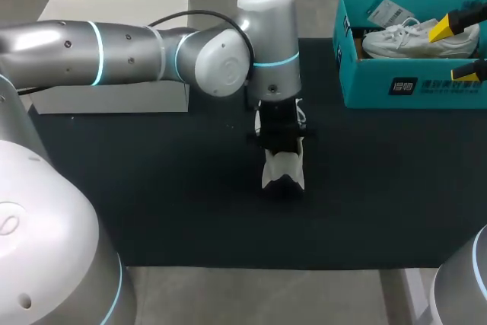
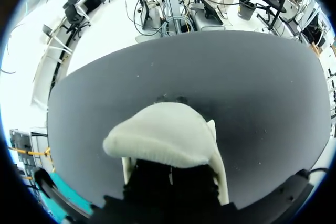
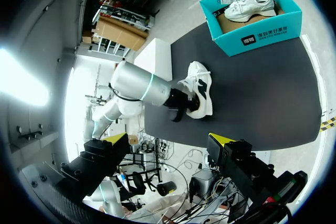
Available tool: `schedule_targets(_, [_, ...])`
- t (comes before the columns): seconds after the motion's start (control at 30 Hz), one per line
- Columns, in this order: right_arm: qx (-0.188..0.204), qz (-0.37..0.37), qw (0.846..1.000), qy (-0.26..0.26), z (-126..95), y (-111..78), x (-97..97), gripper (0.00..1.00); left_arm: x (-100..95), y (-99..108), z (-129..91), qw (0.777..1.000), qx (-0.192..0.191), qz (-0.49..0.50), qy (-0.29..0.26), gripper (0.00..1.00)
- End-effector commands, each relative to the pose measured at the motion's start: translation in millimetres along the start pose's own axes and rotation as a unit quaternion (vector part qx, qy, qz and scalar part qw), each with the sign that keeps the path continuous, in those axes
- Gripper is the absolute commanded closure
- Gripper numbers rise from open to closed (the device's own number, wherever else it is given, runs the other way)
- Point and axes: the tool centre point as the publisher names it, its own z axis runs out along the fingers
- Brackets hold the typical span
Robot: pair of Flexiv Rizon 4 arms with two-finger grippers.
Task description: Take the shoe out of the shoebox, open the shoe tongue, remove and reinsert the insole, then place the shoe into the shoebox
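A white shoe (image 1: 283, 169) lies on the black mat (image 1: 152, 188) at the table's middle. My left gripper (image 1: 279, 138) stands straight down on it, shut, its fingertips hidden by the shoe. In the left wrist view a white padded part (image 2: 163, 135), seemingly the heel, rises just ahead of the hidden fingers. A second white shoe (image 1: 411, 39) rests inside the teal shoebox (image 1: 411, 85) at the back right. My right gripper (image 1: 459, 49) hangs high at the right edge, open and empty; its wrist view shows its fingers (image 3: 118, 139) wide apart, far above the shoe on the mat (image 3: 202, 95) and the shoebox (image 3: 257, 32).
A white block (image 1: 114, 51) stands at the back left, partly behind my left arm (image 1: 114, 51). The mat runs bare to the left and to the front of the shoe.
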Motion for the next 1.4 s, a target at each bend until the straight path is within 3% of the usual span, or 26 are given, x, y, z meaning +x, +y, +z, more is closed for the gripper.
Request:
schedule_targets(0.03, [0.001,0.000,1.000,-0.001,1.3,1.3,0.0,0.00,5.5,8.4,-10.2,1.000,-0.016,-0.006,-0.005,1.00])
schedule_targets(0.53, [0.001,0.000,1.000,-0.001,1.3,1.3,0.0,0.00,11.1,18.3,19.7,0.998,-0.059,-0.016,0.021,1.00])
schedule_targets(0.87, [0.001,0.000,1.000,-0.001,1.3,1.3,0.0,0.00,-1.1,27.0,-20.6,0.996,-0.076,-0.027,-0.025,1.00])
schedule_targets(0.97, [0.001,0.000,1.000,-0.001,1.3,1.3,0.0,0.00,-1.9,29.1,-20.7,0.996,-0.083,-0.021,-0.021,1.00])
schedule_targets(1.27, [0.001,0.000,1.000,-0.001,1.3,1.3,0.0,0.00,5.2,28.1,9.2,0.996,-0.089,-0.008,0.020,1.00])
schedule_targets(1.4, [0.001,0.000,1.000,-0.001,1.3,1.3,0.0,0.00,5.4,26.1,-5.9,0.996,-0.091,-0.009,0.018,1.00])
